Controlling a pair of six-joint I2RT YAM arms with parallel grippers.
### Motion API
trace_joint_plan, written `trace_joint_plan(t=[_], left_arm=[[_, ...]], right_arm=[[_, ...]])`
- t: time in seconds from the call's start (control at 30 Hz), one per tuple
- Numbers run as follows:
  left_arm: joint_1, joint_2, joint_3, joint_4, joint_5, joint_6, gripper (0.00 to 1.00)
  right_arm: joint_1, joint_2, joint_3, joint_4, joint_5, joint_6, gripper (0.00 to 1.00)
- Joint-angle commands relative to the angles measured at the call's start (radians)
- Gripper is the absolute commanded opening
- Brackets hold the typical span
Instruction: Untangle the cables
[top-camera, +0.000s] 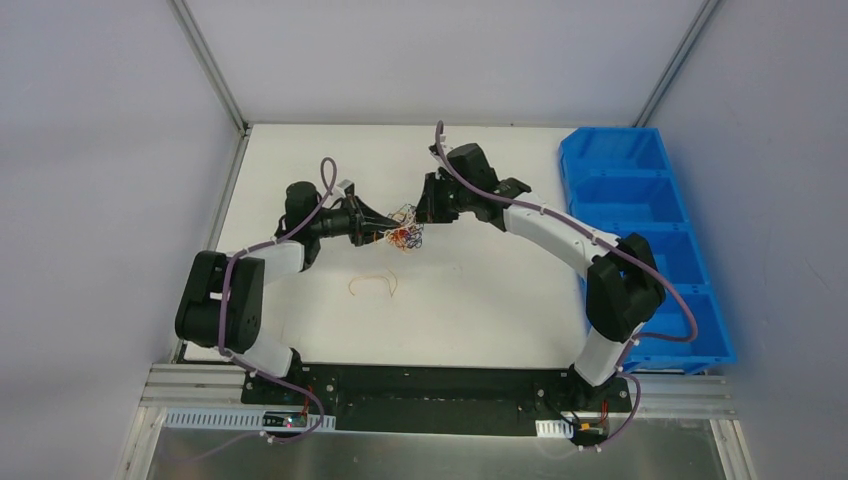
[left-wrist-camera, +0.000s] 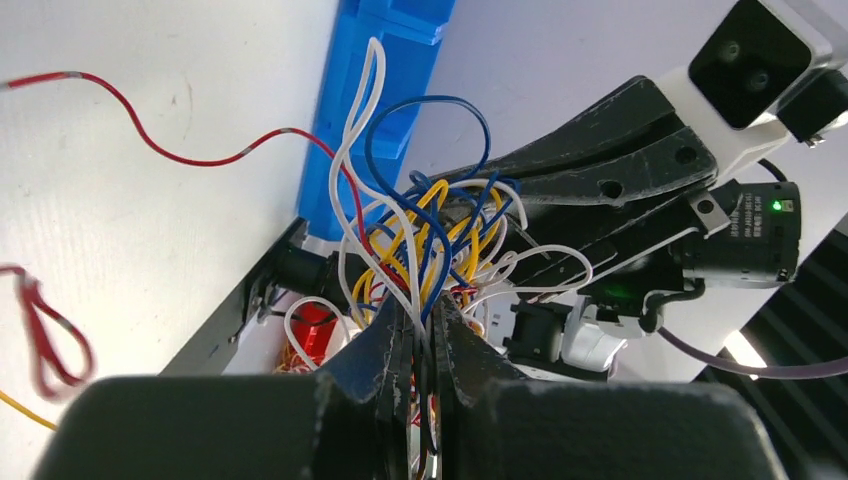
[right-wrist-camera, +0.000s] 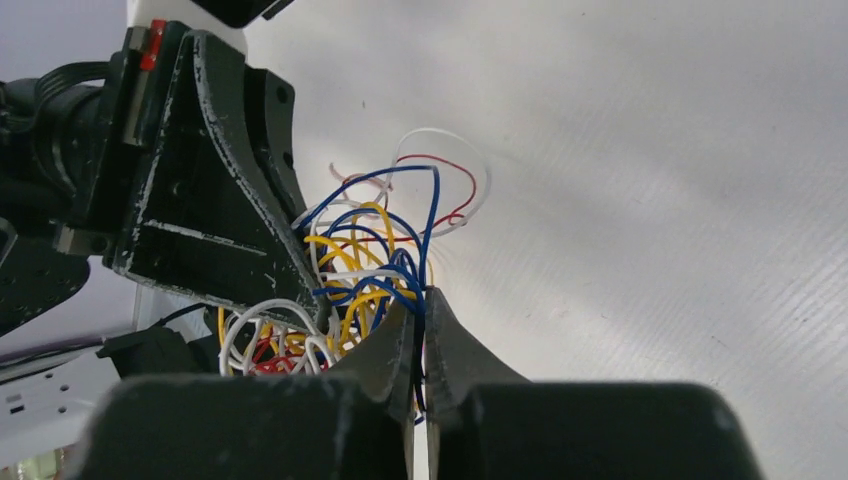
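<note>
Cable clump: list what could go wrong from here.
1. Both the left gripper and the right gripper are shut on strands of the clump; pulling apart could tighten the knot instead of loosening it.
2. Each seems to pinch several thin wires, so one may slip out or the whole clump may drag along.
3. The grippers sit very close, so a turn could knock them together.

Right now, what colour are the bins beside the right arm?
The bins are blue, clearest in the top view.

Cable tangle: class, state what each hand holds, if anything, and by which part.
Both hold the cable tangle: the left hand pinches strands at its left edge, the right hand at its right edge.
</note>
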Motion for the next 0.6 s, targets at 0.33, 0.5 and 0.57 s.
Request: trace_joint_plan(t=[0.33,0.5,0.57], left_arm=[[0.105,-0.198,0.109,-0.655,0.057,0.594,0.05],[0.112,-0.178,0.240,-1.105,-0.251,1.051,0.28],[0.105,-0.172,0.243,-1.114,-0.339,1.084,0.38]], right_arm=[[-0.119,-0.031,-0.111,-0.174,0.312,-0.186,0.00],[-0.118,0.016,-0.141,-0.177,0.151,-0.150,0.00],[-0.114,0.037,-0.152,-0.148,0.072,-0.127,0.00]])
